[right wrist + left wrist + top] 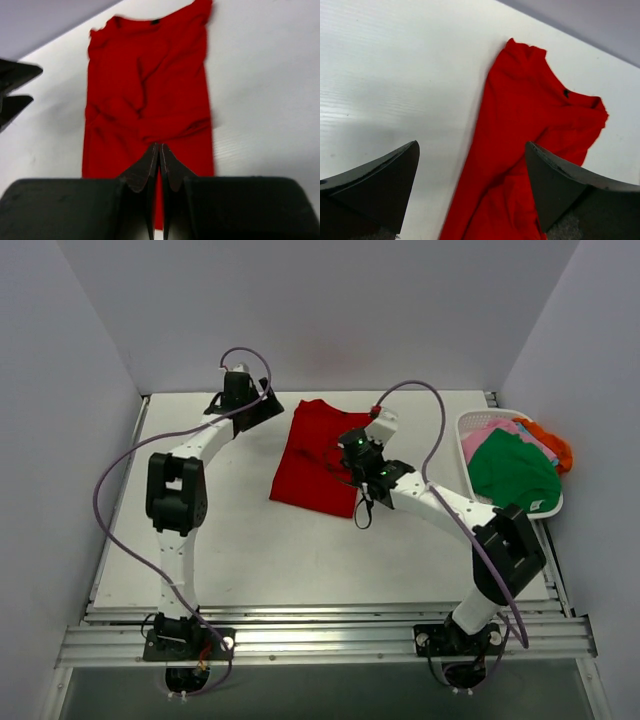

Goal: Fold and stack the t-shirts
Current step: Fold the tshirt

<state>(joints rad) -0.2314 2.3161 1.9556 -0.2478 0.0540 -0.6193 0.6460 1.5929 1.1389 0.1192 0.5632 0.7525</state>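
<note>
The red t-shirt (318, 455) lies on the white table, folded lengthwise into a long strip with its collar at the far end. It also shows in the left wrist view (520, 150) and the right wrist view (145, 90). My left gripper (262, 406) is open and empty, hovering over the shirt's far left edge (471, 143). My right gripper (340, 457) is over the middle of the shirt with its jaws shut (160, 146). The cloth lies below its fingertips, and it holds nothing. The green (512, 468), pink (485, 435) and orange (550, 440) t-shirts lie in the basket.
A white slatted basket (470, 421) stands at the table's right edge. Grey walls close in the back and both sides. The left gripper's fingers (15, 90) show at the left of the right wrist view.
</note>
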